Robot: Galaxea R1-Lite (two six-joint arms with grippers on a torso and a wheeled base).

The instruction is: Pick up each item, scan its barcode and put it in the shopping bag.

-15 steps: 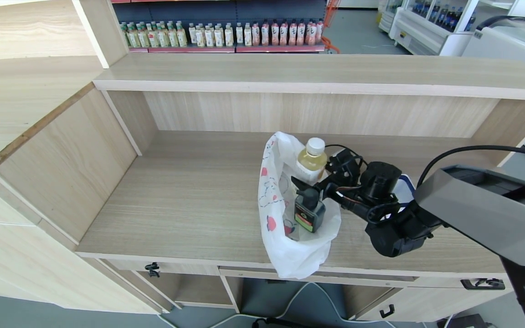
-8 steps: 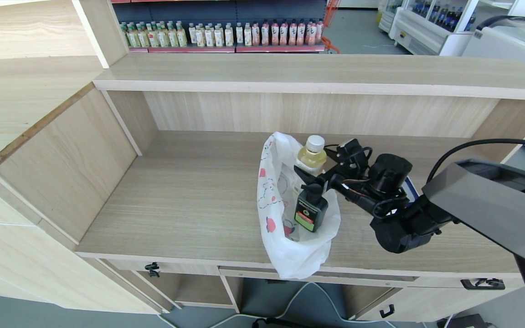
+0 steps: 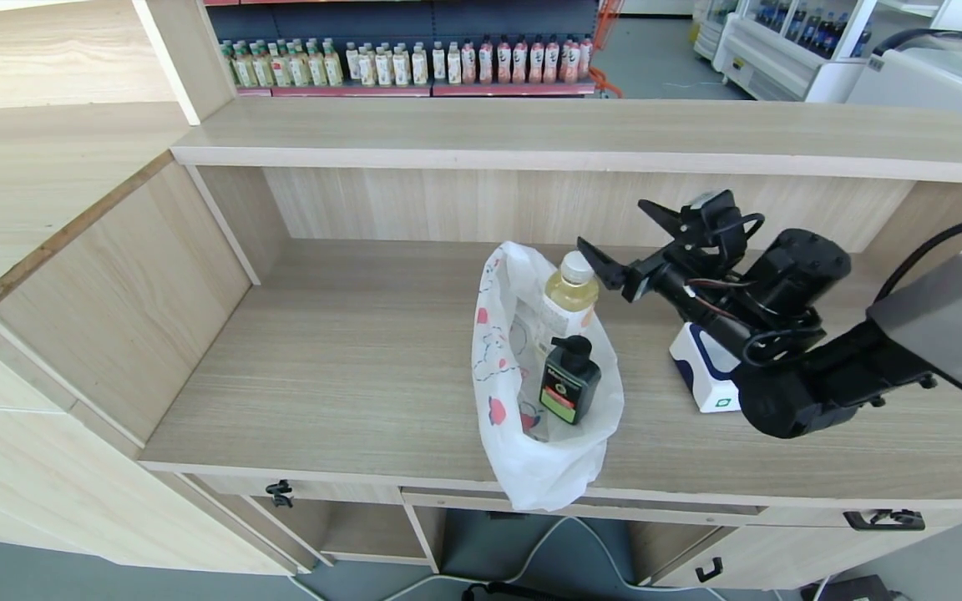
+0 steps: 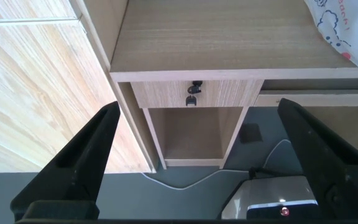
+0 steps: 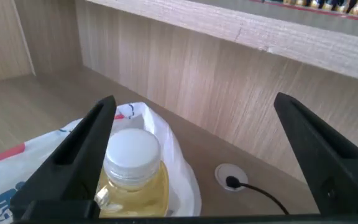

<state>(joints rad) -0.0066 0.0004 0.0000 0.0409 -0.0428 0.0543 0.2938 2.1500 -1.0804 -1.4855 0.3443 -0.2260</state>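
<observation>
1. The left jaws hang spread wide and empty, below the surface's front edge.
2. The shopping bag stands below the right jaws on the near side, holding the pump bottle and the tea bottle.
3. The right jaws, wide open and empty, have lifted away from the pump bottle. It now looks bagged, so the task is probably done.

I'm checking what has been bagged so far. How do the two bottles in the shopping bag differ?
The drink bottle is clear, with yellowish liquid and a white screw cap; the pump bottle is dark, with a black pump head and a green and red label. The drink bottle looks the taller and stands at the far side of the shopping bag; the pump bottle sits nearer the front edge of the counter. Both stand upright inside the bag.
</observation>
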